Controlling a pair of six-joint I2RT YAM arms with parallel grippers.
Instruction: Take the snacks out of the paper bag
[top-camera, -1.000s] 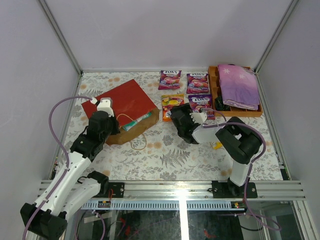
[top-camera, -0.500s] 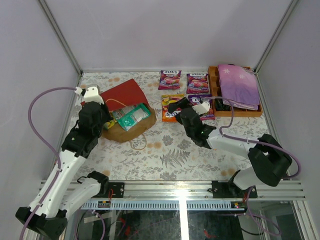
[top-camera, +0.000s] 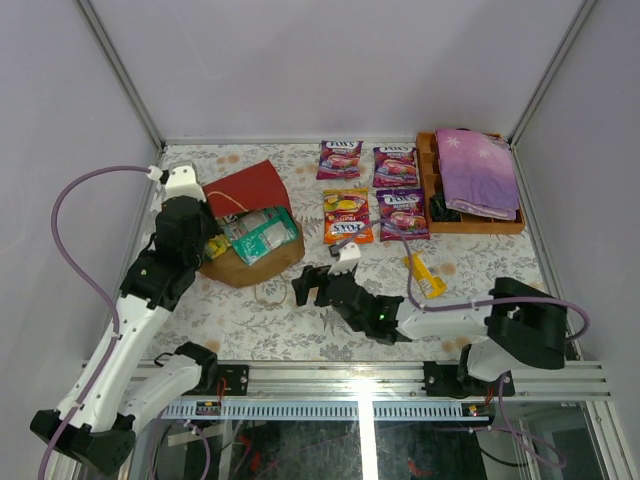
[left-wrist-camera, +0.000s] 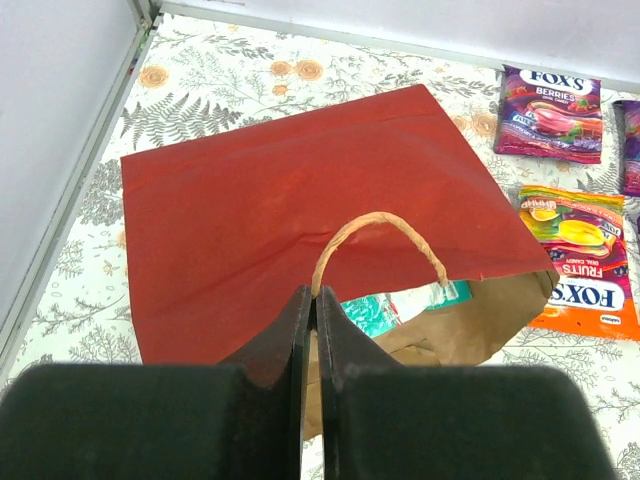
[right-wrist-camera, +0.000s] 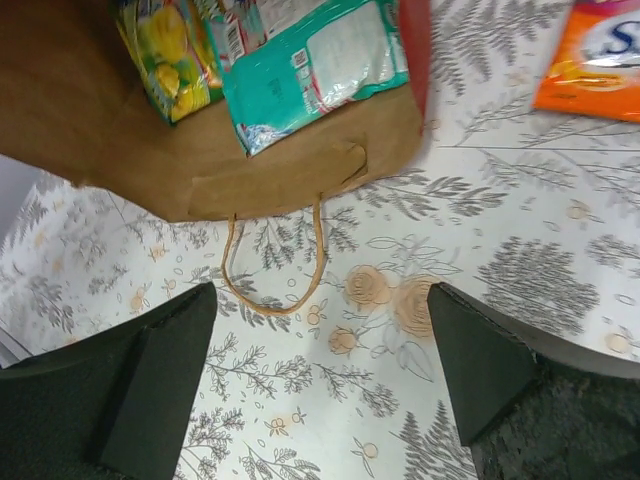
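Left wrist: bag held by handle

The red paper bag (left-wrist-camera: 270, 200) lies on the left of the table (top-camera: 260, 330), just below my left gripper (left-wrist-camera: 308, 300), which is pinched shut on its cord handle (left-wrist-camera: 380, 222). The bag gapes, brown inside, with a teal pouch (right-wrist-camera: 310, 60) showing. My right gripper (right-wrist-camera: 320, 300) hangs near, fingers (right-wrist-camera: 150, 380) wide apart.

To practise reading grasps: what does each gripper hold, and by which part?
The left gripper pinches the paper bag by one cord handle. The right gripper is open, holding nothing.

Open red paper bag (top-camera: 250, 187), teal snack (top-camera: 265, 236) inside
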